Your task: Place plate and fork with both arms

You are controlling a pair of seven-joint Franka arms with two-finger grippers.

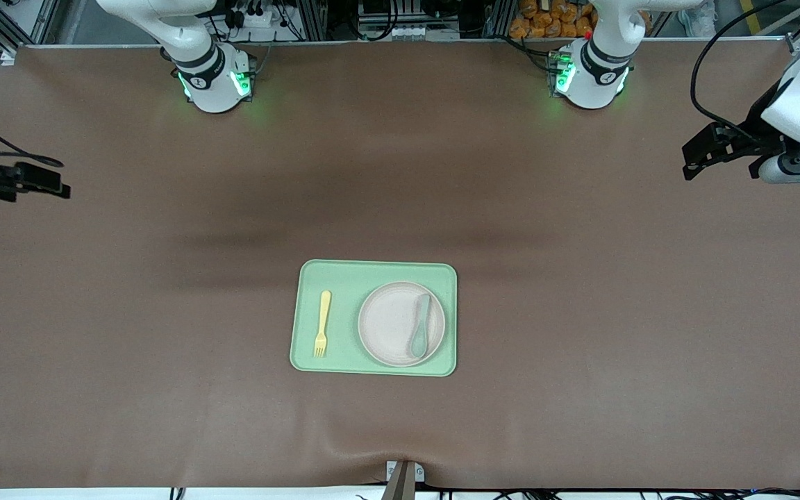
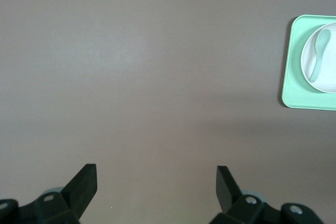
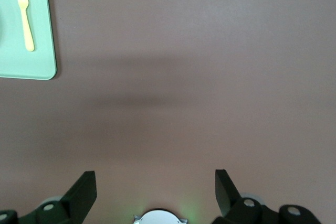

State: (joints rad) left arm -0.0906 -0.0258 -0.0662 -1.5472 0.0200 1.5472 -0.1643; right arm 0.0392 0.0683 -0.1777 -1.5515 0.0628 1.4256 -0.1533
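Nearest the front camera lies the green tray (image 1: 373, 317), with the yellow fork (image 1: 322, 323) flat on its bare part toward the right arm's end and the pale plate (image 1: 401, 323) just beside it toward the left arm's end. A teal spoon (image 1: 420, 325) rests in the plate. Fork and plate sit side by side like a laid place setting — which is how the task would want them, though whether our arms set them so we cannot judge from this moment alone.

Farther up the table, both grippers hover well apart from the tray, each over bare brown tabletop (image 1: 580, 292) at its own end. The left gripper (image 2: 156, 182) has its jaws spread wide with nothing between them; tray and plate show off to one side, far outside the gap. The right gripper (image 3: 155, 184) is likewise wide apart and holds nothing — the fork lies well clear of its fingers. We judge the left arm is parked clear and the right is still drawing away so neither shades nor crowds the tray.
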